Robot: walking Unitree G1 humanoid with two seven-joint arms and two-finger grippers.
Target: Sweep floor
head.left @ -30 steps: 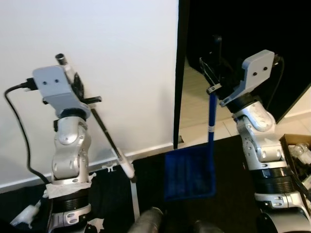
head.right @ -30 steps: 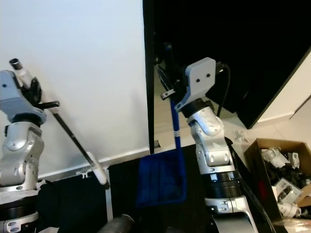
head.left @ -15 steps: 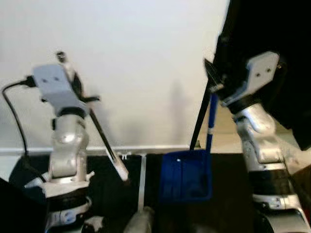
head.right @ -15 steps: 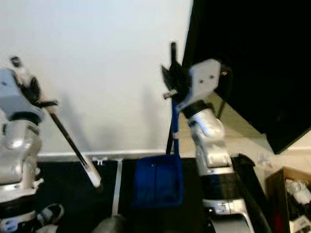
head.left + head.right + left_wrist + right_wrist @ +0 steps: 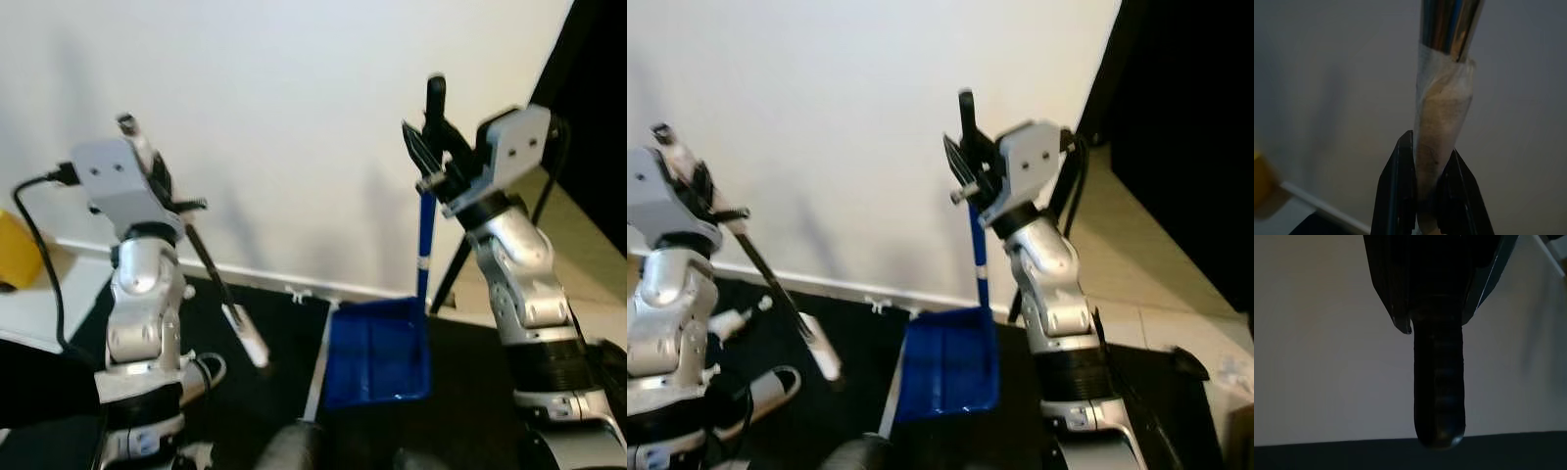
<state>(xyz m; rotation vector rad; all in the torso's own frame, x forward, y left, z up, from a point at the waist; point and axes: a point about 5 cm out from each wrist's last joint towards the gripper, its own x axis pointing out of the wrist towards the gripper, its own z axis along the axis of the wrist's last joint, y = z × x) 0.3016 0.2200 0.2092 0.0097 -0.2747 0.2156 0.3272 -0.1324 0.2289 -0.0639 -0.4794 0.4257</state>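
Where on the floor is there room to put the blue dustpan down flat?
The dark mat looks bare between the broom's white end and the wall's baseboard, and also just right of the blue dustpan, before the right arm. It is crowded near the left arm's base, where a cable lies.

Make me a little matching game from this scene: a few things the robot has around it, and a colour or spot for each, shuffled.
Things:
1. dustpan
2. broom handle
3. yellow object
4. wall

Descriptions:
A. white, straight ahead
B. blue, hanging from the right gripper
C. at the far left edge, by the baseboard
D. thin and slanted, clamped in the left gripper

Pairs: 1-B, 2-D, 3-C, 4-A
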